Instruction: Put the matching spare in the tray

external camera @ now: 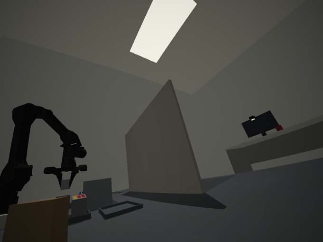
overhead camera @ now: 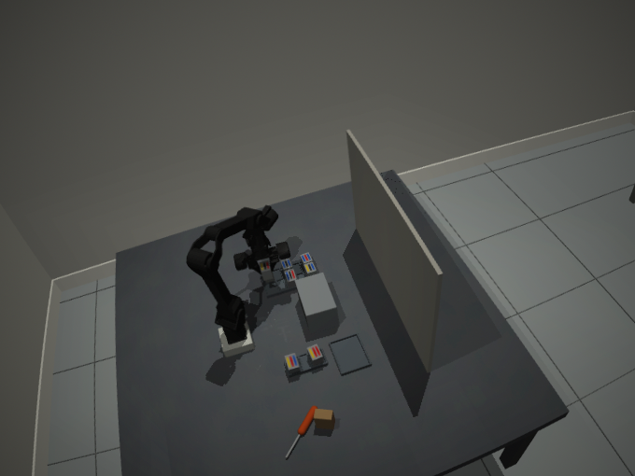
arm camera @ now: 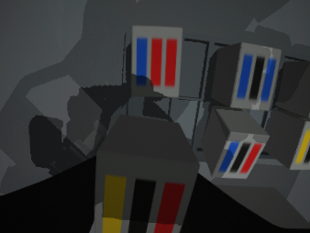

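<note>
My gripper (overhead camera: 265, 271) (external camera: 65, 182) (arm camera: 143, 163) is shut on a grey spare (overhead camera: 264, 265) (external camera: 65, 185) (arm camera: 144, 138) with yellow, black and red stripes on top. It holds the spare above the near-left part of the far rack (overhead camera: 281, 293). In the wrist view other spares stand in that rack: blue-red-red (arm camera: 157, 92), blue-black-blue (arm camera: 258, 104) and blue-black-red (arm camera: 242, 158). The tray (overhead camera: 357, 369) (external camera: 123, 211) is empty, on the near side of the large grey box (overhead camera: 316, 294) (external camera: 97, 193). No printed code shows on the box's visible faces.
A small rack beside the tray bears a yellow-red-blue spare (overhead camera: 290, 361) and a yellow-red-red spare (overhead camera: 314, 352) (external camera: 79, 205). A tall beige board (overhead camera: 392, 245) (external camera: 161, 145) stands past the box and tray. An orange screwdriver (overhead camera: 307, 421) lies by a wooden block (overhead camera: 323, 420) (external camera: 36, 221).
</note>
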Action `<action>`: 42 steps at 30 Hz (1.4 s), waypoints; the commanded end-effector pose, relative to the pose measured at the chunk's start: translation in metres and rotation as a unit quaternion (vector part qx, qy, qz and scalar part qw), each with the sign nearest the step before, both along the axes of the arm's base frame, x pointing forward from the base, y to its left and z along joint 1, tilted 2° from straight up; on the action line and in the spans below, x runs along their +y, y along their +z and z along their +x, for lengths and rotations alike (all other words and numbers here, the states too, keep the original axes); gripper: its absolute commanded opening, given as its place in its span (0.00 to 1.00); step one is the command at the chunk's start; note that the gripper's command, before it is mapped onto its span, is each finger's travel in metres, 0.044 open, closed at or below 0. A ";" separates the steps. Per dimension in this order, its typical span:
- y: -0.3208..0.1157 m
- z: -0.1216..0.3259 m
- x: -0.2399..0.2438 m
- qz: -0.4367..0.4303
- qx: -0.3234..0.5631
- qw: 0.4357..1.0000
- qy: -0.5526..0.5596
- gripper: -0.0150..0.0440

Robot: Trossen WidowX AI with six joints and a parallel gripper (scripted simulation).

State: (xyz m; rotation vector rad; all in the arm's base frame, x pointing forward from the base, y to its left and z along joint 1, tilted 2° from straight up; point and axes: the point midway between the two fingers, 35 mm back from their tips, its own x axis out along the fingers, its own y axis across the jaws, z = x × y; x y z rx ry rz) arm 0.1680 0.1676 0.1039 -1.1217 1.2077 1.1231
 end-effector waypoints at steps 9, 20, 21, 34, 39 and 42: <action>0.027 0.001 -0.002 -0.001 0.000 1.000 0.000 0.25; 0.077 -0.001 -0.011 -0.002 -0.002 1.000 -0.001 0.25; 0.077 -0.001 -0.011 -0.002 -0.002 1.000 -0.001 0.25; 0.082 0.037 -0.030 -0.004 -0.004 1.000 -0.002 0.25; 0.084 0.056 -0.045 -0.005 -0.008 1.000 -0.006 0.25; 0.085 0.066 -0.054 -0.006 -0.011 1.000 -0.009 0.25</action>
